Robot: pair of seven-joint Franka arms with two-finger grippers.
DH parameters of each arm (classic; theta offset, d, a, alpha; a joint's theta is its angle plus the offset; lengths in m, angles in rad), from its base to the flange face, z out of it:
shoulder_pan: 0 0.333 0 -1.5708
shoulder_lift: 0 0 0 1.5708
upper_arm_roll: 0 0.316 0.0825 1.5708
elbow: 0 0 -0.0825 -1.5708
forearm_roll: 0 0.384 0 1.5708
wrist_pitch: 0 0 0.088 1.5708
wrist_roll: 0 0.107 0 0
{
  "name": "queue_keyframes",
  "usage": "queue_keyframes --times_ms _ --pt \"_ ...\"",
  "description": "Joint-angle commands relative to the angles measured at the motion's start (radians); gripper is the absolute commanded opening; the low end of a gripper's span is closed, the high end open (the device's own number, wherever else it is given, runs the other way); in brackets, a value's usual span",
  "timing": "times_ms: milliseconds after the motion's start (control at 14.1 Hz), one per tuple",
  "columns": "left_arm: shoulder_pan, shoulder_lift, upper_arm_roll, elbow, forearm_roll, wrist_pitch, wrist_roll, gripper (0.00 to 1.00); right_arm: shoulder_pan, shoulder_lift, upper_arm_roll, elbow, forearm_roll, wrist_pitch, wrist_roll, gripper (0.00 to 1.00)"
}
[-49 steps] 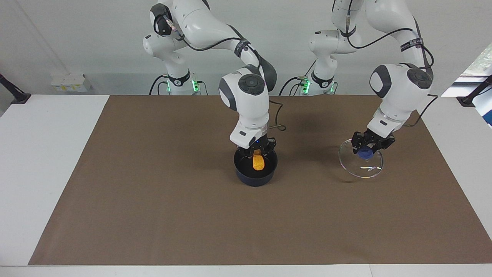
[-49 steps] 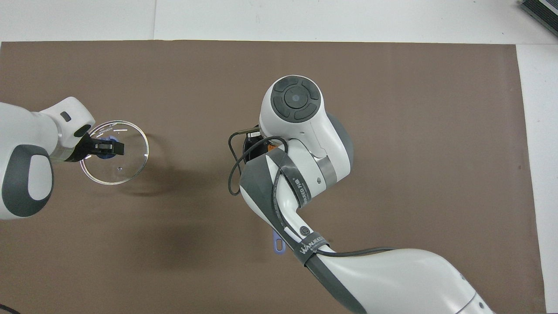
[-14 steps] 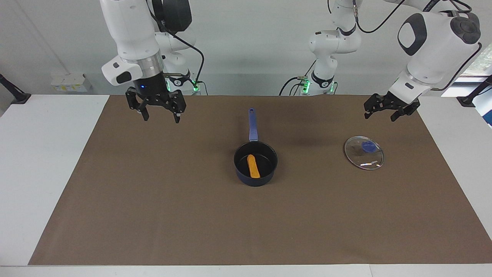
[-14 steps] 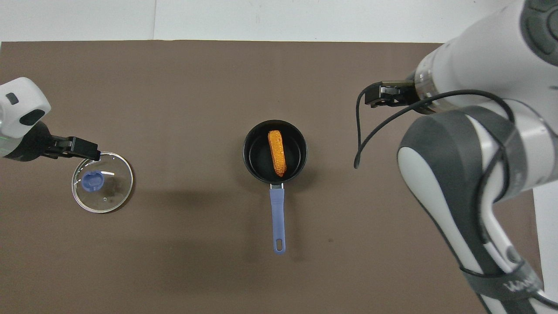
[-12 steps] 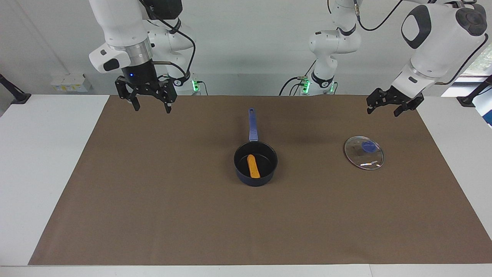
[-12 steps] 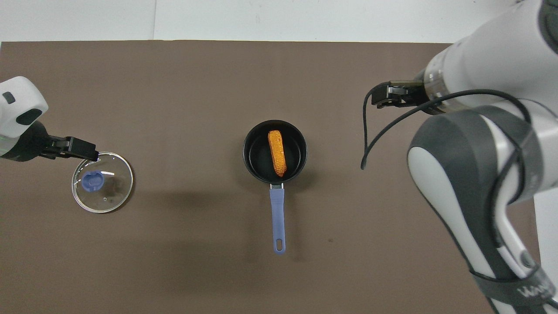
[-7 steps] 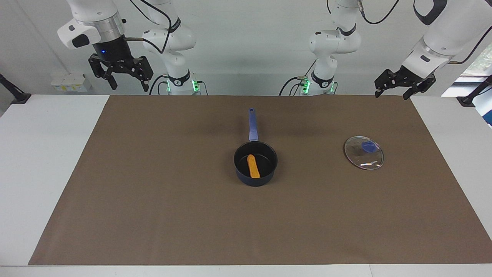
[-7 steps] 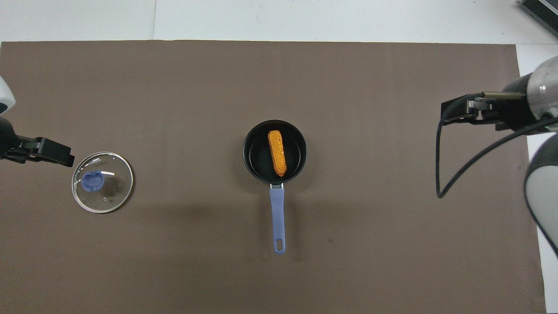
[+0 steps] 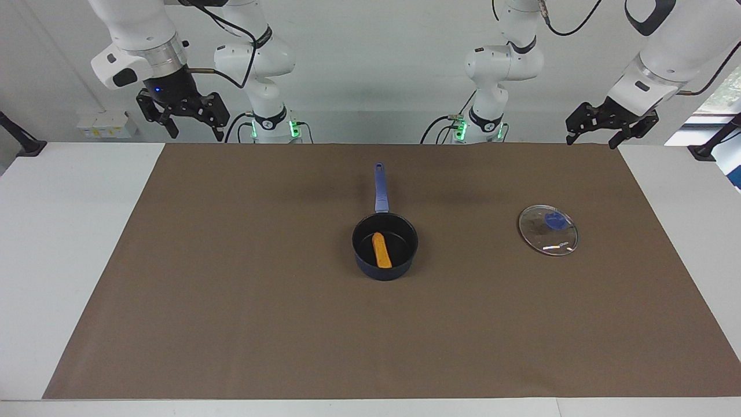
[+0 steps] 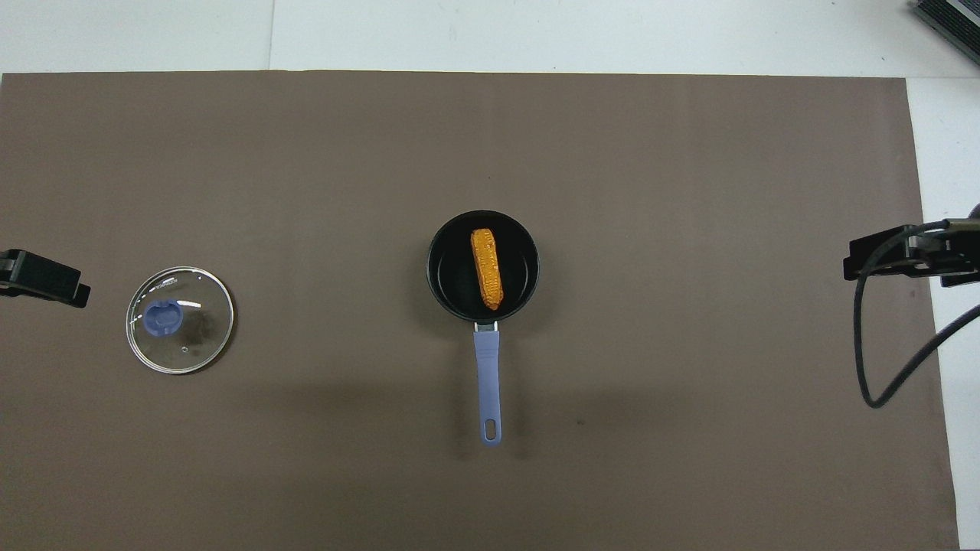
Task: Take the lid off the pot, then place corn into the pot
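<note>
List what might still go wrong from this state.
1. The lid lies flat on the mat toward the left arm's end; a low sweep by the open left gripper might knock it.
2. The pot has its long handle pointing toward the robots, so an arm swinging low across could catch it and spill the corn.

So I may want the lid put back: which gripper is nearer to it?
Left. The left gripper hangs open over the mat's edge near the lid; the right gripper is raised at the right arm's end.
</note>
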Motion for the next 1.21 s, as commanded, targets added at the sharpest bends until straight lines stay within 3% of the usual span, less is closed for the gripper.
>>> queue_keyframes --times_ms 0,426,639,1137 --pt "0.003 -0.026 0.0 -0.033 0.017 0.004 0.019 1.0 -0.021 -0.066 0.005 -0.087 0.012 0.017 -0.021 1.0" --pt "0.003 -0.026 0.002 -0.033 0.015 0.001 0.018 1.0 -0.026 -0.062 0.003 -0.084 -0.004 0.039 -0.099 1.0" --pt "0.003 -0.026 0.002 -0.033 0.015 0.001 0.019 1.0 -0.062 -0.053 -0.021 -0.043 -0.007 0.016 -0.229 1.0" --pt "0.001 -0.033 0.002 -0.038 0.015 -0.005 0.019 1.0 -0.046 -0.065 -0.02 -0.061 -0.019 0.042 -0.198 1.0"
